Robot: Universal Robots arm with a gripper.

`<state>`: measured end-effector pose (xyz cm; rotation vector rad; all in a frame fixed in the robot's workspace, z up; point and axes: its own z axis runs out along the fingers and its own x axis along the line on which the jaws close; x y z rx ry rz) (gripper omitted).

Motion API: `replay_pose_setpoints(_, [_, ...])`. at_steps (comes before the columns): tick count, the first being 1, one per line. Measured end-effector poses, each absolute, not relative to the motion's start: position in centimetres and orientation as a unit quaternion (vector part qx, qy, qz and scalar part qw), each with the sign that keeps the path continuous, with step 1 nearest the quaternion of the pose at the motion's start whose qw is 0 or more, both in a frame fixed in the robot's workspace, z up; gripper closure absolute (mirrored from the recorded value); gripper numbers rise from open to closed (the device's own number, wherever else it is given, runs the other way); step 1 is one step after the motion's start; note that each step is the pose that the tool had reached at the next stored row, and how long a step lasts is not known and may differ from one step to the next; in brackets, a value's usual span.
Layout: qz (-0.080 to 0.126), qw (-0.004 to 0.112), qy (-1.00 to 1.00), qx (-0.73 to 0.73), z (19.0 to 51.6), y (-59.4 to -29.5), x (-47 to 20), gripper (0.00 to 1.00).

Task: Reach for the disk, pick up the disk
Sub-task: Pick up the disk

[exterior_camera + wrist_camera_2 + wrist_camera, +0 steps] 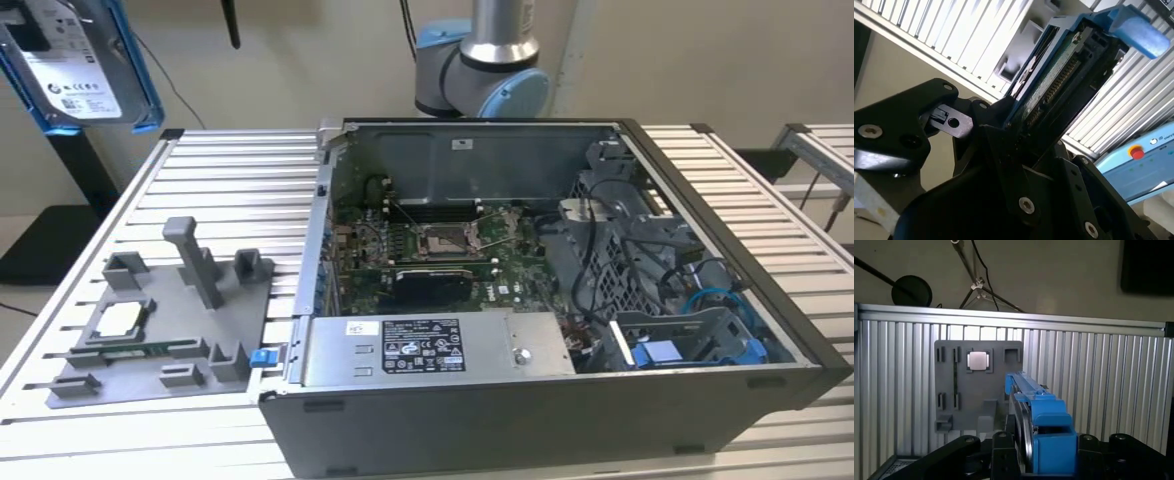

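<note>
The disk [80, 62] hangs upright in the air at the exterior view's far left, well above the table [200, 190] and beside its far left corner, touching neither the tray [200, 330] nor the case [534, 410]. The gripper [1044, 450] is clenched on it: in both wrist views the black fingers [999, 145] press against the two faces of the disk [1054, 82], whose blue-framed edge [1041, 420] stands out beyond them. Bare slats lie all round the tray, with a strip between the tray and the case, and more bare slats along the table's far side. The case fills the exterior view's right half of the table and reaches close to its near edge. There is one disk, one open case, one grey tray with one square silver chip [977, 360] seated in it, and one arm [483, 75]. The arm's blue-capped joint sits behind the case at the far edge, with a silver tube rising from it. In the first wrist view the disk points edge-on down toward the tray.
</note>
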<state>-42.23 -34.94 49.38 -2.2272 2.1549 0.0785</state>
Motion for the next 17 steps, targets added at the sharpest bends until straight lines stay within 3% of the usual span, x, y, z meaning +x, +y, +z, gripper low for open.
replay_pose_setpoints(17, [0.027,0.02,0.695,-0.718,49.4,-34.9,-36.0,1.0])
